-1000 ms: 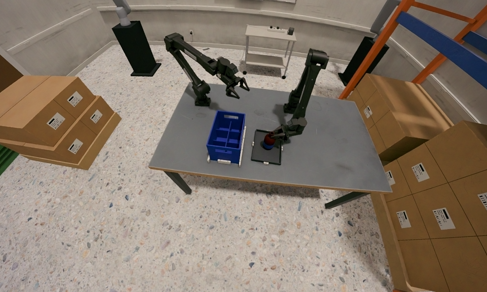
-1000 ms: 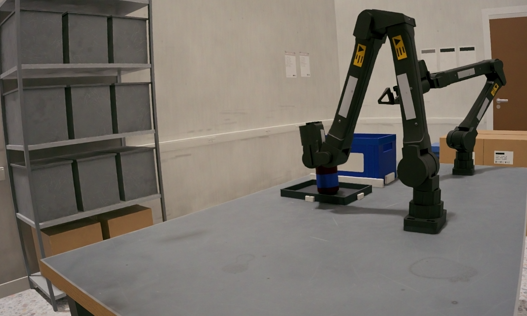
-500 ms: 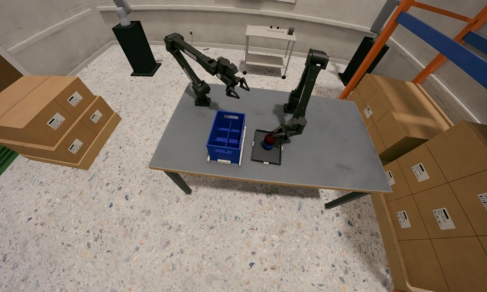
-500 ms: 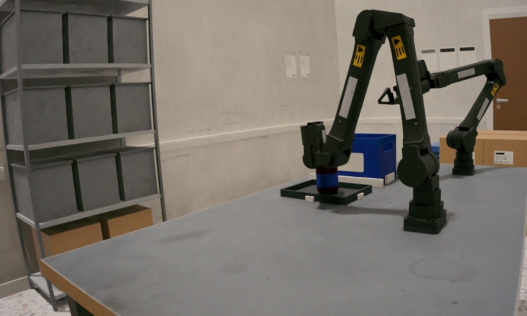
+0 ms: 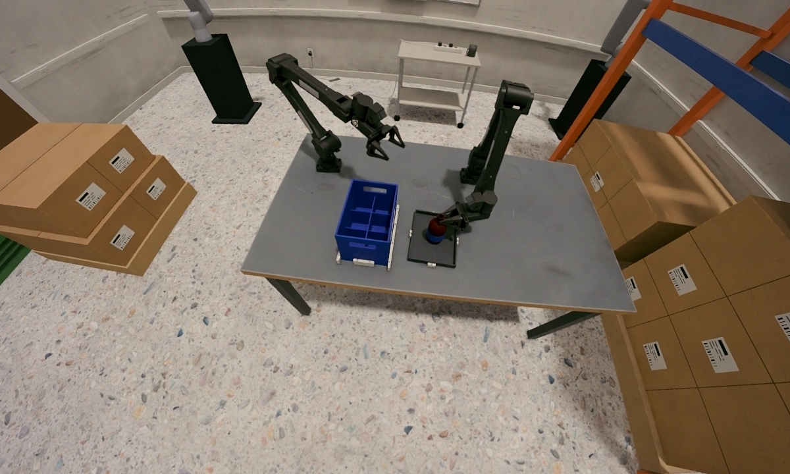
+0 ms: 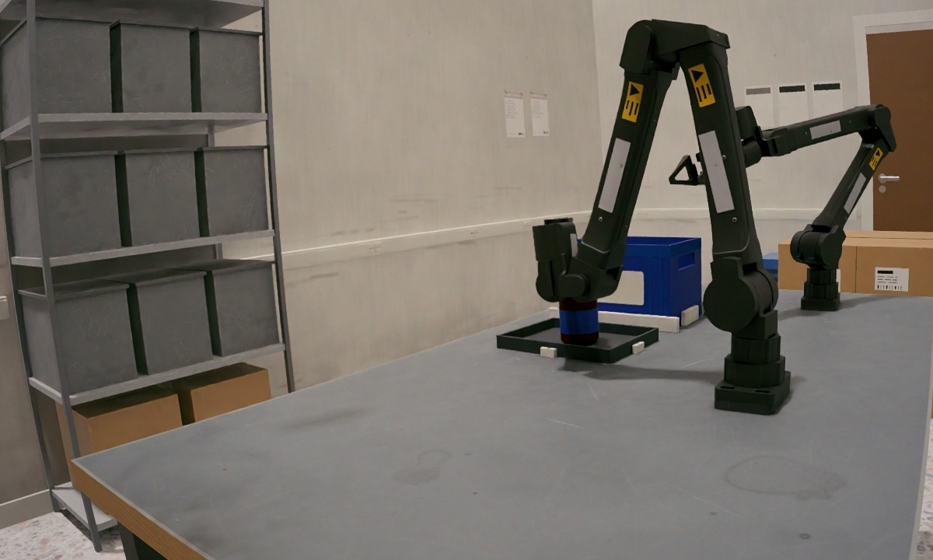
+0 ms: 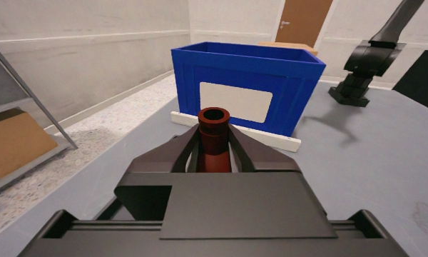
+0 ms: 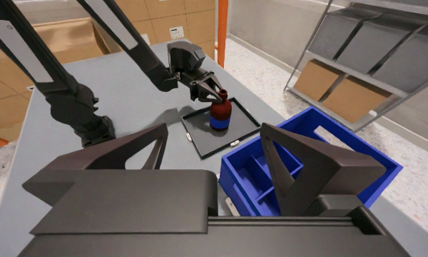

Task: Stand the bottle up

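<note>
The dark red bottle (image 5: 435, 233) (image 6: 579, 322) (image 7: 214, 143) (image 8: 220, 113) with a blue band stands upright inside the rim of the black tray (image 5: 430, 255) (image 8: 208, 142). Its base is at or very near the tray floor; contact is too fine to tell. My left gripper (image 5: 441, 218) (image 8: 225, 98) is shut on the bottle's neck from the side. In the exterior view its fingers are hidden behind the wrist. The tray looks flat. My right gripper (image 5: 395, 151) (image 8: 214, 128) is open and empty, high above the table's back part.
The blue divided crate (image 5: 377, 252) (image 6: 672, 292) (image 7: 185, 86) stands level beside the tray. White strips (image 5: 393, 241) (image 7: 264, 137) lie along its base. Small white blocks (image 6: 548, 352) (image 8: 235, 143) sit at the tray's sides. The left arm reaches over the tray's rim.
</note>
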### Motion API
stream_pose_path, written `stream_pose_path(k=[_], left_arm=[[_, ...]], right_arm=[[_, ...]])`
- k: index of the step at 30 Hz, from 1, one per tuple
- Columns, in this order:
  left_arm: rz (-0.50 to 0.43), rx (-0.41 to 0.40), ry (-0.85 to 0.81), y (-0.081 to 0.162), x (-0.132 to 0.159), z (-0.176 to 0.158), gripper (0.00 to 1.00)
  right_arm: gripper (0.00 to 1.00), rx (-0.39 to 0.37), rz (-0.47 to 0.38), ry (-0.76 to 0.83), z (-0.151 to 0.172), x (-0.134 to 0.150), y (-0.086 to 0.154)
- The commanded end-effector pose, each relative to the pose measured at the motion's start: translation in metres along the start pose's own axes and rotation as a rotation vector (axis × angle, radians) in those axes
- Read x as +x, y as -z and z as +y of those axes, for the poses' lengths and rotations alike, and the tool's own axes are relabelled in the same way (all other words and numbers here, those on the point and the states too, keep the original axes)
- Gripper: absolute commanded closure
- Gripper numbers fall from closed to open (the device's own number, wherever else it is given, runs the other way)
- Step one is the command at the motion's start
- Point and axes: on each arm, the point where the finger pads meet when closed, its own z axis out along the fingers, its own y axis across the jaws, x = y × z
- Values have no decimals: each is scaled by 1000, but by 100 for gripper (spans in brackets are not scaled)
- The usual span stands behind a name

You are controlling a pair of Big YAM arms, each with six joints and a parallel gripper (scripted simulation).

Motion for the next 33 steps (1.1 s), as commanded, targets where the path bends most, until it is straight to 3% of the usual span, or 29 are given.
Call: stream_pose_path(k=[1, 8, 14, 15, 16, 33], left_arm=[[-14, 4, -32, -3, -2, 2, 80], [-14, 4, -32, -4, 0, 2, 80], [-20, 4, -45, -3, -6, 2, 13], [-20, 4, -45, -3, -6, 2, 13], [-28, -12, -74, 5, -13, 5, 1], [-2, -16, -18, 42, -2, -1, 0]], right_arm=[[0, 4, -31, -7, -1, -11, 1], [0, 4, -31, -7, -1, -11, 1], [0, 4, -31, -7, -1, -11, 1], [0, 4, -31, -7, -1, -11, 1], [0, 4, -31, -7, -1, -11, 1], [0, 4, -31, -7, -1, -11, 1]])
